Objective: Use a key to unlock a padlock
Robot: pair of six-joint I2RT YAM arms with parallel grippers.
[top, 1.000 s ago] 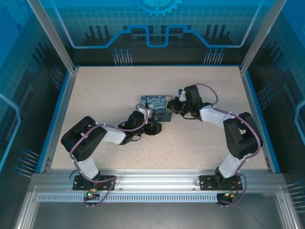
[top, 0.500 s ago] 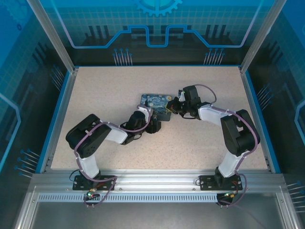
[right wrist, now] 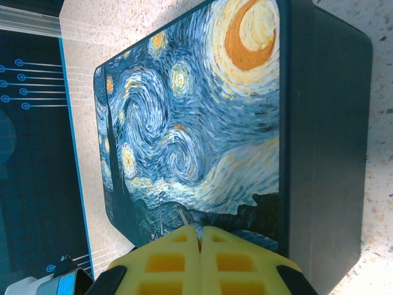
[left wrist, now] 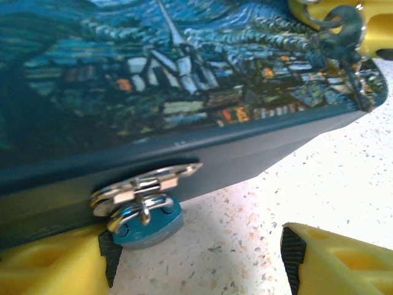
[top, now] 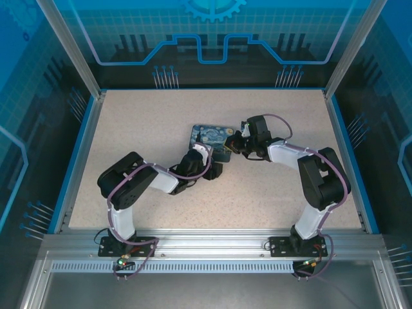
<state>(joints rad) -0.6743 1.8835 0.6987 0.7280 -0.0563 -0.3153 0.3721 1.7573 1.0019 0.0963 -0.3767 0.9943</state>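
Padlock (left wrist: 147, 224) hangs on the starry-night box's (left wrist: 184, 92) hasp (left wrist: 147, 181), by the surface (left wrist: 344, 178); left claw (left wrist: 196, 255) gapes around it (one finger (left wrist: 55, 267) just beside), right claw (right wrist: 199, 233) pinched shut over the lid.

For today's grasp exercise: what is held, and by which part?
Left fingers: nothing, open around the small blue-grey metal padlock. Right fingers: shut; whether they pinch the thin dark key cannot be told.

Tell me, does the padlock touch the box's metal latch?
Touching. Left wrist view: the padlock hangs by its shackle through the latch on the box.
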